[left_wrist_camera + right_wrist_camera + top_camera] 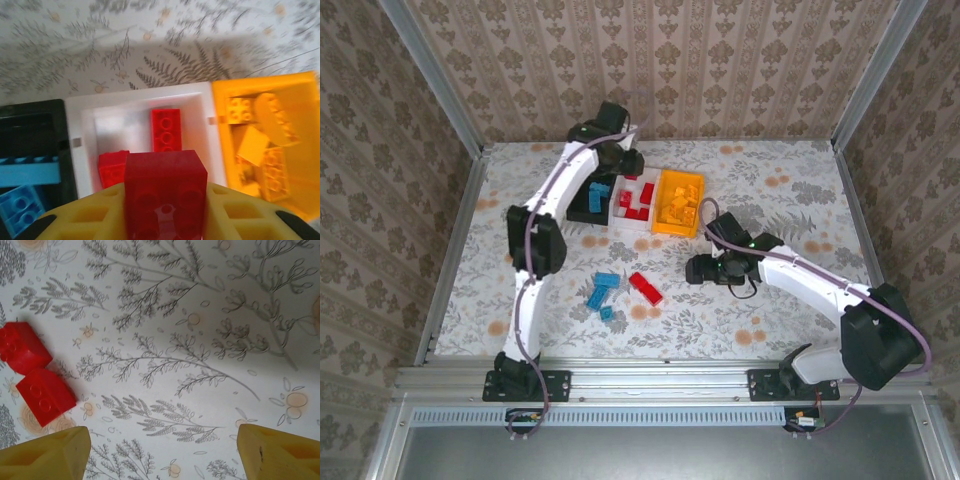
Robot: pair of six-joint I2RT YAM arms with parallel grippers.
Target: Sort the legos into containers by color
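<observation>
Nearest the bases, 5 loose legos lie on the table [790, 190]: 3 loose blues [604, 290] in a cluster and 2 loose reds [645, 288] just right of them, the reds touching each other. R gripper [163, 434] hangs over bare cloth right of those reds, its jaws wide apart w/ nothing betw. them. Farther back are 3 bins joined in a row. L to R they are the black bin [30, 107], white bin [140, 97] and orange bin [260, 82]. The black bin holds blue bricks [30, 172], 2 seen in the L wrist view. The white bin holds red bricks [166, 130], 2 plain in that view; the top view shows more, count unclear. The orange bin holds a pile of yellow bricks [272, 120], at least 4, exact no. unclear. L gripper [165, 187] is over the white bin, its fingers [235, 215] clamped on 1 held red [165, 167], a chunky brick gripped on both sides and poking out past the fingertips.
</observation>
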